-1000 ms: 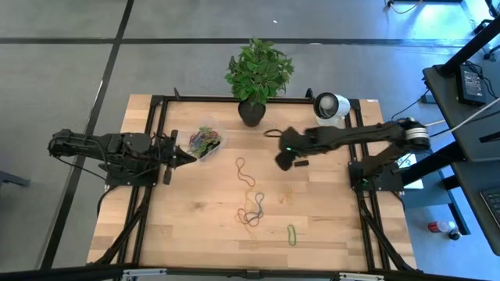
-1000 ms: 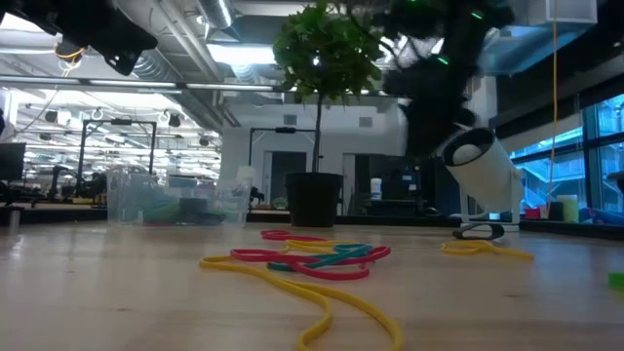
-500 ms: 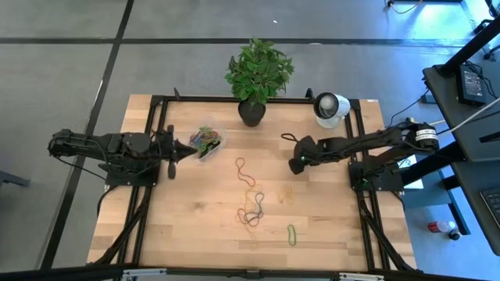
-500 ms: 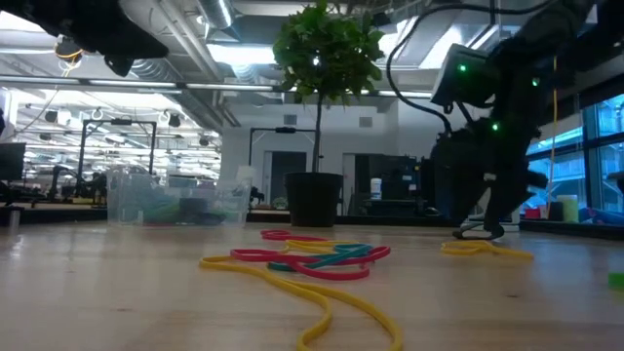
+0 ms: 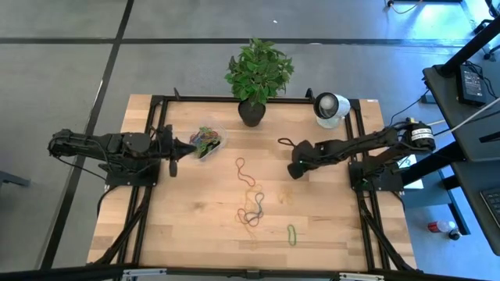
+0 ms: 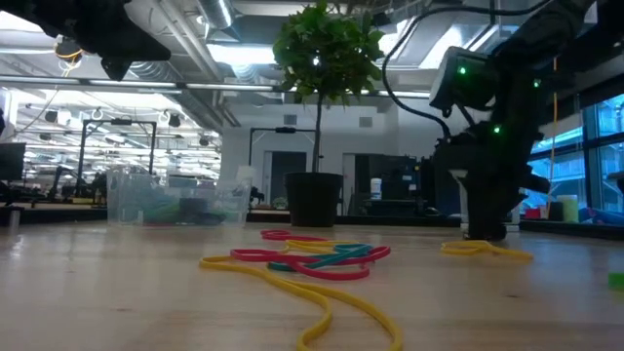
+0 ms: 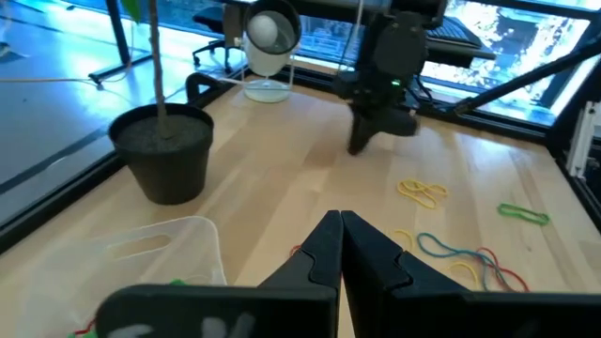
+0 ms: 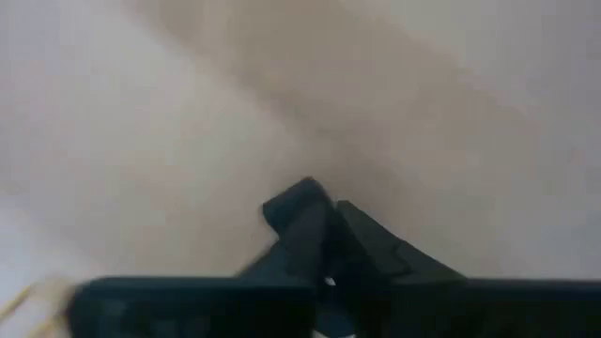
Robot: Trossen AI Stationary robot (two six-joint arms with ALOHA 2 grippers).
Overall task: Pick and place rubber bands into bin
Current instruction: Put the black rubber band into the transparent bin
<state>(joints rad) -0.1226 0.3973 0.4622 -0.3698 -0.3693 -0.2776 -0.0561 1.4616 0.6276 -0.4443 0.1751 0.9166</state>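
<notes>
A: High view status?
B: Left pincer closed at the bin; right pincer down on the worktop. Loose rubber bands lie mid-worktop.

A: Right wrist view?
B: Fingers pressed together; any held band cannot be told.

Your right gripper has dropped from above the wooden table down to its surface, beside the loose yellow rubber band, and its fingers have drawn together from about half open. Your left gripper has edged forward over the clear plastic bin.
</notes>
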